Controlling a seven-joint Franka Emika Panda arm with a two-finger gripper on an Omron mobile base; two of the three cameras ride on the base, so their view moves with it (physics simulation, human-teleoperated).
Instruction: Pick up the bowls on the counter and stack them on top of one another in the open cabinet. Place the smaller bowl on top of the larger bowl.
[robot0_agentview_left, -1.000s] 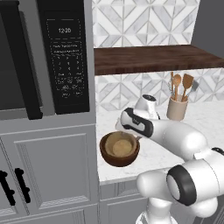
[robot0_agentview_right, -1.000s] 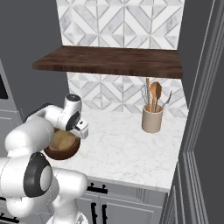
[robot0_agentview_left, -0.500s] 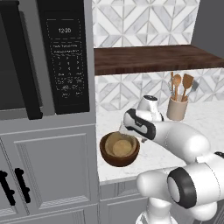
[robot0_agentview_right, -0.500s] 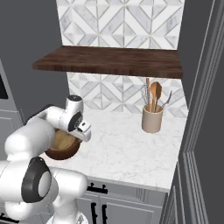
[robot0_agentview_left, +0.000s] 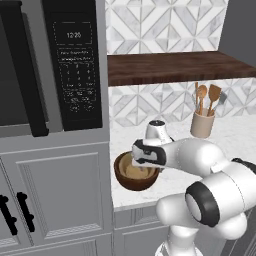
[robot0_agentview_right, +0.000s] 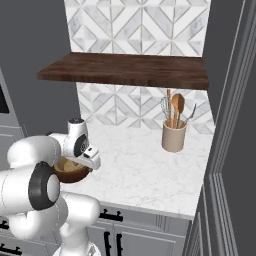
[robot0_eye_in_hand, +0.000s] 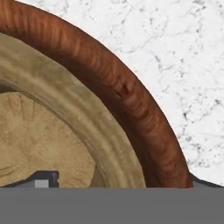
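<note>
The smaller tan bowl (robot0_agentview_left: 134, 171) (robot0_agentview_right: 64, 165) (robot0_eye_in_hand: 65, 109) rests nested inside the larger dark reddish-brown bowl (robot0_agentview_left: 135, 183) (robot0_agentview_right: 76, 175) (robot0_eye_in_hand: 144, 118), near the front left of the white marble counter (robot0_agentview_left: 235, 136) (robot0_agentview_right: 145, 170) (robot0_eye_in_hand: 175, 43). My gripper (robot0_agentview_left: 143, 166) (robot0_agentview_right: 76, 166) (robot0_eye_in_hand: 122, 181) is low over the bowls' right rim and open. One fingertip (robot0_eye_in_hand: 43, 179) is inside the tan bowl; the other (robot0_eye_in_hand: 202, 182) is just outside the brown wall, so both walls lie between the jaws. Above the counter, the dark wood shelf board (robot0_agentview_left: 175, 66) (robot0_agentview_right: 125, 70) is bare.
A beige crock (robot0_agentview_left: 202, 125) (robot0_agentview_right: 173, 139) of wooden utensils stands at the back right of the counter. A black microwave (robot0_agentview_left: 75, 65) is set in the tall grey unit to the left of the bowls, above grey panelled doors (robot0_agentview_left: 55, 195). A grey wall panel (robot0_agentview_right: 230, 125) bounds the counter's right end.
The hand has come down and a little forward onto the nested bowls' rim. The brown bowl has not moved, but the tan bowl has shifted slightly inside it.
</note>
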